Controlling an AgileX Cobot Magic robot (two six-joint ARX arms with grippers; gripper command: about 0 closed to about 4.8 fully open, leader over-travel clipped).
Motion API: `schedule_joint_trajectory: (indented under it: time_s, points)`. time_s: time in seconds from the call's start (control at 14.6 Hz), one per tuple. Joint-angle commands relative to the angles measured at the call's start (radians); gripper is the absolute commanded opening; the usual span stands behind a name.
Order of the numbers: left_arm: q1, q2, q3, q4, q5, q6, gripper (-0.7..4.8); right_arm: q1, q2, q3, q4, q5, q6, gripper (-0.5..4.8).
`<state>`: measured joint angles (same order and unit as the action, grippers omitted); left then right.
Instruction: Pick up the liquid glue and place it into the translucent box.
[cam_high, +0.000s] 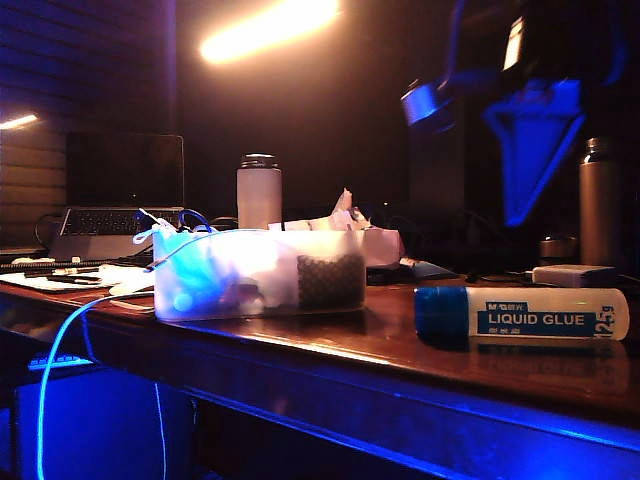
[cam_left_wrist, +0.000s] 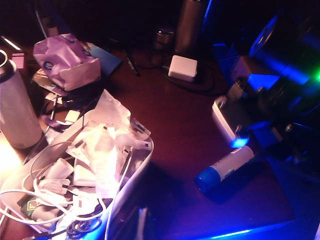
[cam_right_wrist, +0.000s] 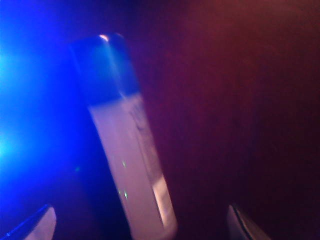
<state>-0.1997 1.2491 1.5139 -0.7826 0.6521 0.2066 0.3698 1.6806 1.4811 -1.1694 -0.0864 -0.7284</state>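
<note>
The liquid glue lies on its side on the dark wooden table at the right, blue cap toward the translucent box. The box stands left of it, stuffed with white cables and papers. My right gripper is open. Its two fingertips stand wide apart, with the glue bottle lying below between them. From the left wrist the right gripper hovers just over the glue. In the exterior view the right arm is a blue blur above the bottle. The left gripper's jaws are lost in the dark beside the box rim.
A white tumbler with a dark lid stands behind the box and a metal flask at the far right. A small white adapter, a tissue pack and a laptop lie further back. The table's front edge is close.
</note>
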Motion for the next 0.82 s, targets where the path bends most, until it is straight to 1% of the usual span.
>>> schedule_joint_trajectory:
  time_s: [0.07,0.27,0.62,0.76,0.82]
  points:
    - [0.000,-0.003,0.004,-0.002,0.007,0.003,-0.06,0.045,0.060,0.005,0.031,-0.050,-0.007,4.76]
    - [0.000,-0.003,0.004,-0.006,0.007,0.003,-0.06,0.074,0.126,0.005,0.032,-0.050,-0.007,4.76]
    - [0.000,-0.003,0.004,-0.010,0.007,0.003,-0.06,0.074,0.156,0.005,0.100,-0.047,-0.006,4.71]
    - [0.000,-0.003,0.004,-0.010,0.007,0.003,-0.06,0.074,0.171,0.005,0.129,-0.069,-0.007,4.70]
    - [0.000,-0.003,0.004,-0.011,0.007,0.003,-0.06,0.074,0.179,0.005,0.131,-0.077,-0.007,4.59]
